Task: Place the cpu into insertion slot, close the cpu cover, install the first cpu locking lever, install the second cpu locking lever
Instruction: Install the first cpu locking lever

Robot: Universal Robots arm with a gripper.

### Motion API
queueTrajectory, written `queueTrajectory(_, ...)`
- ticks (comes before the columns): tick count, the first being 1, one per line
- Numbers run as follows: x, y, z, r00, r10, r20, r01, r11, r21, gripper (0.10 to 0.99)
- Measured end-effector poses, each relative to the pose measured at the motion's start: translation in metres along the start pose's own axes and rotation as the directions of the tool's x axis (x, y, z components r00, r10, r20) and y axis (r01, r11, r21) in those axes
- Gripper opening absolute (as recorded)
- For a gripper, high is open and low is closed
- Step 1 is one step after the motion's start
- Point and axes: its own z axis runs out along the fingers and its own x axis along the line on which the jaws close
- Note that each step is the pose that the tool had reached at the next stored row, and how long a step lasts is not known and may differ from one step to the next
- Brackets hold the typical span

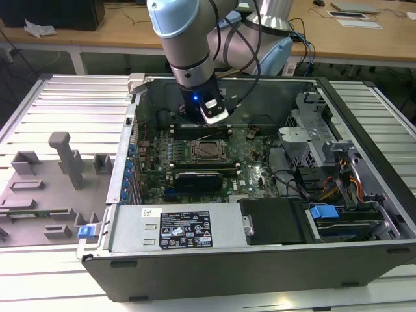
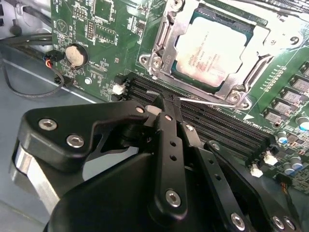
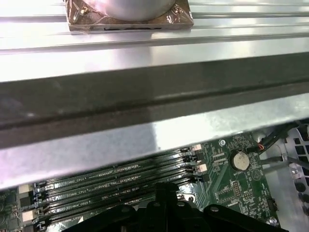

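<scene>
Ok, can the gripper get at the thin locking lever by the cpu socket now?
Probably yes. In the second wrist view the gripper, jaws together, sits at the free end of the locking lever beside the seated cpu; nothing stands between them. Whether it already grips it, I cannot tell.

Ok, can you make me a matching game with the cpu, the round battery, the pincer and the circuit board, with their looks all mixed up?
Things:
1. cpu
2. round battery
3. pincer
4. circuit board

Looks:
A. green
B. black
C. pale silver square
D. small shiny circle

Pairs: 1-C, 2-D, 3-B, 4-A
</scene>
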Motion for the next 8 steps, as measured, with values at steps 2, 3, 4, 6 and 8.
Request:
queueTrajectory(2, 0.0014, -0.0001, 0.0003, 1.0000, -0.001, 0.0088, 0.001, 1.0000, 0.004, 0.106)
queueTrajectory(3, 0.0022, -0.0002, 0.0005, 0.9999, -0.002, 0.0132, 0.002, 1.0000, 0.004, 0.106)
queueTrajectory(4, 0.0034, -0.0004, 0.0010, 0.9998, -0.002, 0.0195, 0.002, 1.0000, 0.003, 0.106)
queueTrajectory(6, 0.0055, -0.0004, 0.0015, 0.9996, -0.003, 0.0285, 0.003, 1.0000, 0.002, 0.106)
queueTrajectory(8, 0.0064, -0.0002, 0.0023, 0.9994, 0.010, 0.0328, -0.010, 0.9999, 0.006, 0.106)
